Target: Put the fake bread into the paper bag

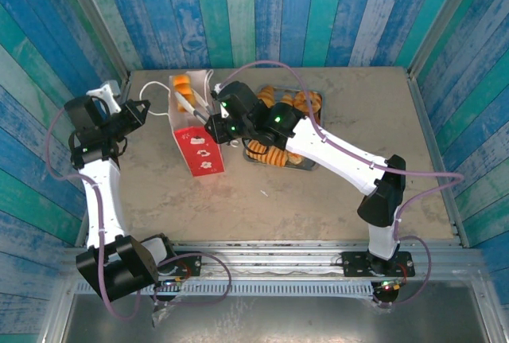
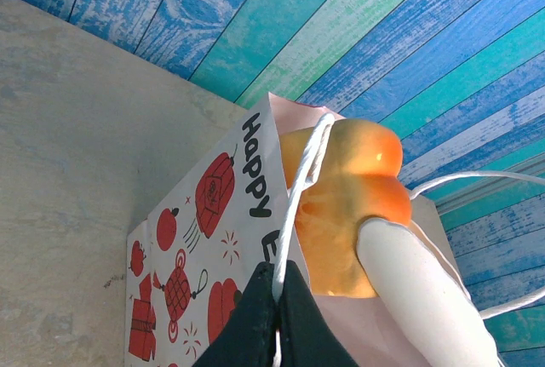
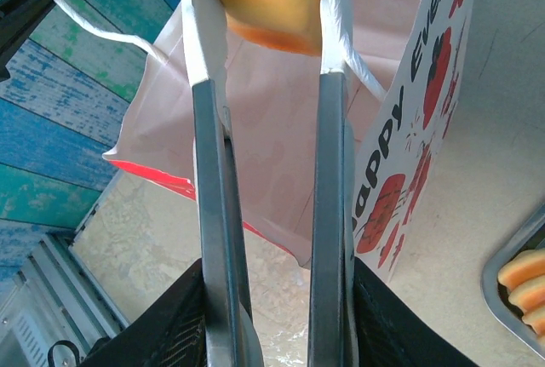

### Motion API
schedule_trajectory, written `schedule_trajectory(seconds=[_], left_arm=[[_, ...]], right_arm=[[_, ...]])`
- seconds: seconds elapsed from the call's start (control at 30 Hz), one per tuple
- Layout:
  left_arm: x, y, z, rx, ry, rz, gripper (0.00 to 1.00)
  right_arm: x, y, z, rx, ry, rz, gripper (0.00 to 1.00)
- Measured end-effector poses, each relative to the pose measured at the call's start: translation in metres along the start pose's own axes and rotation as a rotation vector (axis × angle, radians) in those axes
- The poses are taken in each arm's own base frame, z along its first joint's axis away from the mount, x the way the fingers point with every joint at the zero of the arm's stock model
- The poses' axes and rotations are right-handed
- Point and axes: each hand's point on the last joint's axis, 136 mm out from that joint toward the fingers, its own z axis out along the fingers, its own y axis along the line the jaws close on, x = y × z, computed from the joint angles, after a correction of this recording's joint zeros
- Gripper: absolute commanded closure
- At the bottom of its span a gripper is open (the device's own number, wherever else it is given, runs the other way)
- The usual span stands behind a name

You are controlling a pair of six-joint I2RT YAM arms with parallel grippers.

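Note:
The paper bag [image 1: 203, 148] stands upright left of centre, white with red prints [image 2: 213, 214], its mouth open toward the back. My right gripper [image 1: 185, 99] reaches over that mouth, opening around a golden-orange piece of fake bread [image 1: 182, 84]. In the right wrist view the bread [image 3: 268, 1] sits between the white-tipped fingers [image 3: 197, 35], above the bag's pale interior [image 3: 272, 129]. My left gripper [image 1: 140, 112] is shut on the bag's white cord handle [image 2: 298, 205], its black fingers [image 2: 255, 316] pinching the cord beside the bread [image 2: 349, 205]. Several more fake breads [image 1: 269, 152] lie in the tray.
The grey metal tray [image 1: 306, 165] sits right of the bag, under my right arm; its corner [image 3: 502, 286] shows in the right wrist view. Blue-green plank walls [image 1: 262, 9] enclose the table on three sides. Bare tabletop [image 1: 318, 208] lies in front of the bag and tray.

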Motion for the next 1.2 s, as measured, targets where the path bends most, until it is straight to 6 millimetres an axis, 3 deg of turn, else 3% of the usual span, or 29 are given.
schedule_trajectory(seconds=[0.8, 1.0, 1.2], left_arm=[[0.002, -0.003, 0.001, 0.028, 0.002, -0.005, 0.99], [0.000, -0.010, 0.001, 0.072, -0.002, -0.025, 0.87], [-0.008, -0.024, 0.000, 0.142, -0.021, -0.052, 0.54]], right_arm=[[-0.007, 0.004, -0.004, -0.019, -0.026, -0.011, 0.55], [-0.027, 0.018, -0.036, -0.074, -0.094, -0.038, 0.56], [-0.053, 0.037, -0.094, -0.162, -0.194, -0.066, 0.56]])
